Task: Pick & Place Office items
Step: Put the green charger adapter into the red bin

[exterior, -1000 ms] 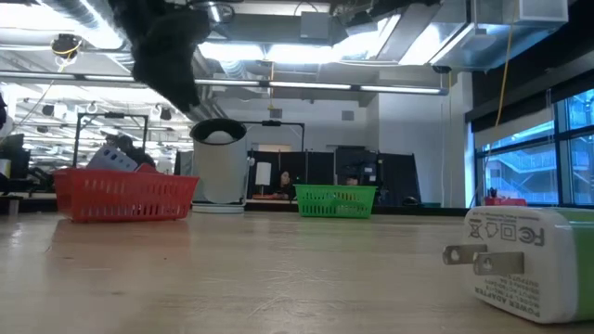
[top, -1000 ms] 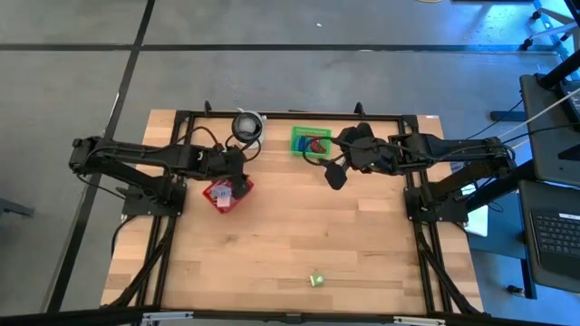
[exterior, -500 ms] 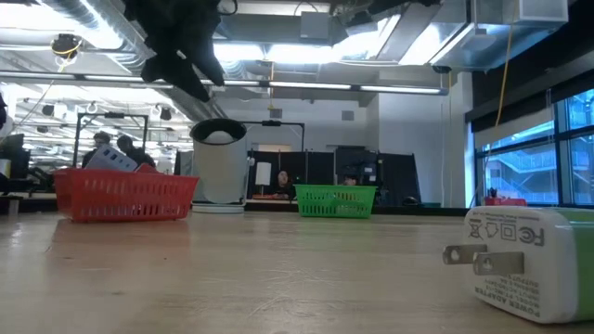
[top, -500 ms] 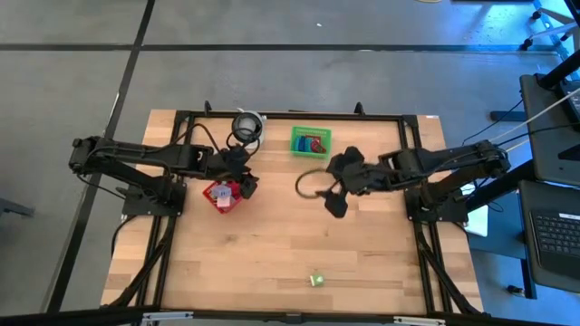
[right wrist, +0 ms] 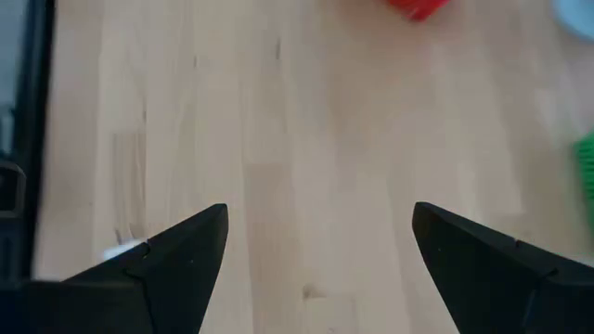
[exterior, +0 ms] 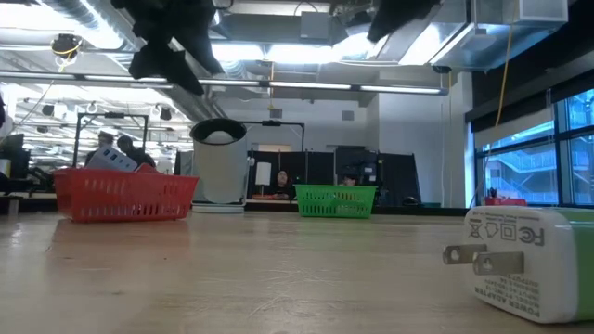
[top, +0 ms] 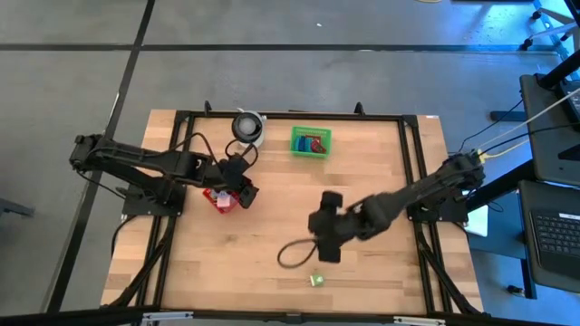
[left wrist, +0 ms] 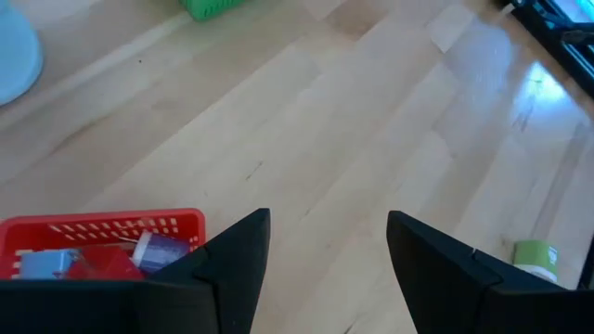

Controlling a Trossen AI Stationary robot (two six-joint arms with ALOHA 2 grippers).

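A red mesh basket stands left of the table's middle and holds small lavender, blue and red pieces. A green basket at the far edge holds red and blue pieces. A small green-and-white plug adapter lies alone near the near edge; the low view shows it close up. My left gripper hangs open and empty over the red basket's right side. My right gripper hangs open and empty above the table's middle, on the far side of the adapter.
A white cylinder with a dark top stands at the far edge, left of the green basket. A dark cable loop hangs from my right arm over the boards. A black frame runs around the table. Bare wood lies between the baskets and the adapter.
My right gripper has swung from beside the green basket toward the near edge, out over the table's middle and closer to the adapter, with its cable loop trailing along. My left gripper has shifted a little toward the near edge over the red basket.
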